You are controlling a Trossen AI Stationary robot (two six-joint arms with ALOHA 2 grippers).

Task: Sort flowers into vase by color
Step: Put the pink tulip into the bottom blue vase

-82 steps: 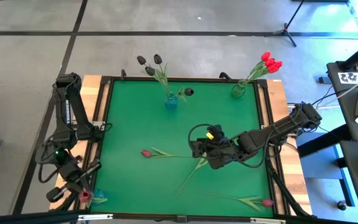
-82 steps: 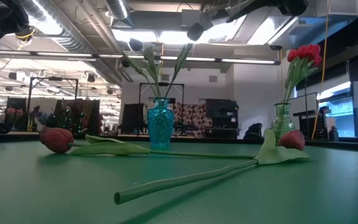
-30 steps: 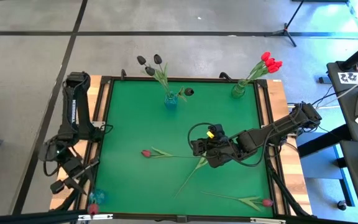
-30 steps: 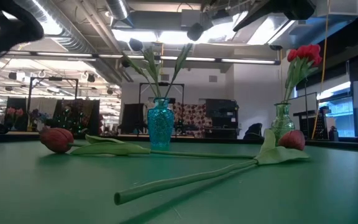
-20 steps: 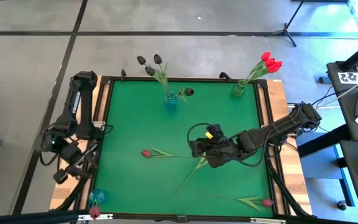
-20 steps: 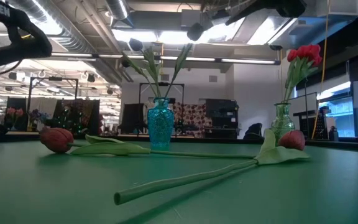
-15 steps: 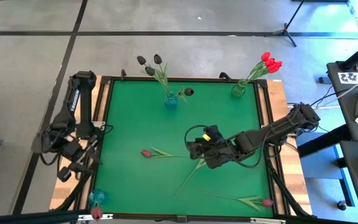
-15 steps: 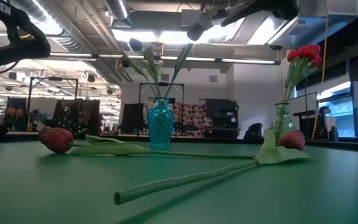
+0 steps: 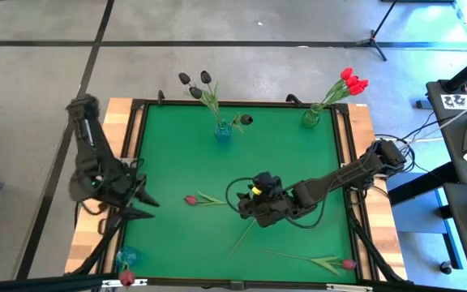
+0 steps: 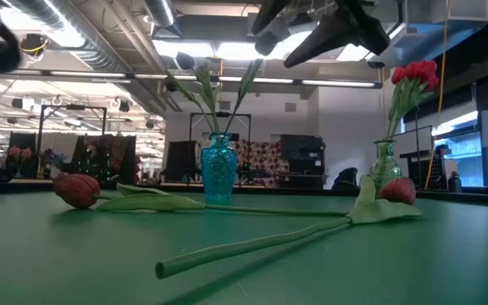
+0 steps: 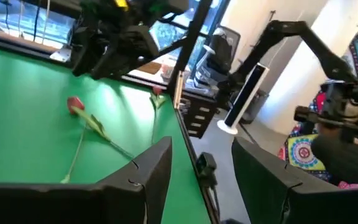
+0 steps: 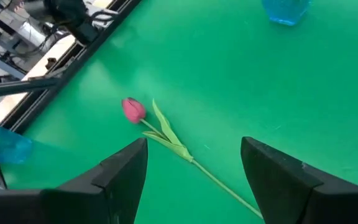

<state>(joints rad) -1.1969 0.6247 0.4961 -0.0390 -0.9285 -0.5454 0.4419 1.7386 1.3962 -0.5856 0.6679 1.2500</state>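
The right gripper (image 9: 246, 207) hangs above the middle of the green table (image 9: 177, 154), its two fingers (image 12: 120, 171) standing apart with nothing between them; just beside it, toward the left arm, a pink-red tulip (image 9: 190, 199) lies flat on the table, its stem running under the gripper; a second tulip stem (image 9: 242, 239) lies slanted below it, and a third tulip (image 9: 348, 264) lies near the front right corner; the left gripper (image 9: 140, 204) is over the left edge of the table, open and empty; at the far edge, the blue vase (image 9: 222, 132) holds black tulips (image 9: 194, 83) and the clear green vase (image 9: 310, 118) holds bright red tulips (image 9: 352, 81); another blue vase (image 9: 125, 258) stands at the front left corner with one red flower.
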